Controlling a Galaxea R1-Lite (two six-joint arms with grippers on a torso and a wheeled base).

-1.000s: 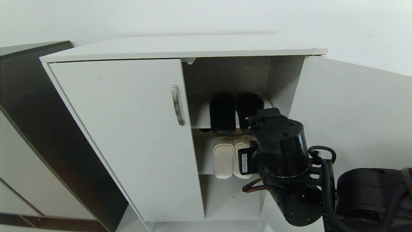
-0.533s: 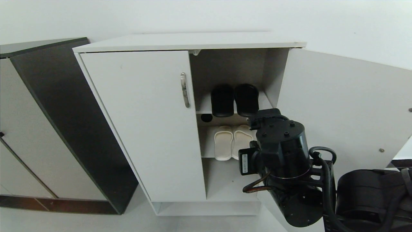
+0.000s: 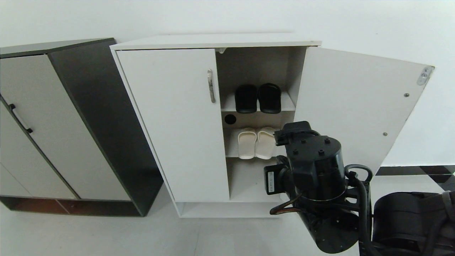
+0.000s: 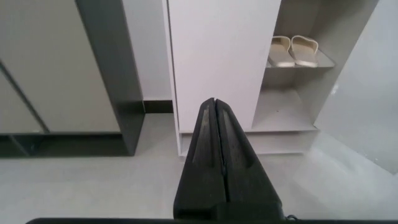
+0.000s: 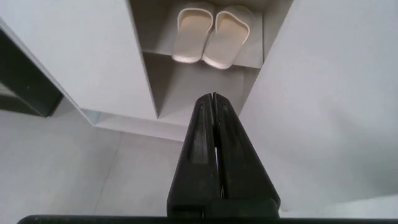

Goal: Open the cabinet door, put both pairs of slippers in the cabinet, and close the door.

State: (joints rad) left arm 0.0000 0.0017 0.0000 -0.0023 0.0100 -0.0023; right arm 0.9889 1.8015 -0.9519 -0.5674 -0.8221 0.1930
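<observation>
right door wide open; black slippers, white slippers occupy shelves

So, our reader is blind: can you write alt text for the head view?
A white cabinet stands with its right door open and its left door shut. Black slippers sit on the upper shelf, white slippers on the shelf below. A dark-sided cabinet stands to the left.

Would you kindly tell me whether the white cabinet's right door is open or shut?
Open: the right door stands swung outward, exposing the black slippers above the white slippers inside.
</observation>
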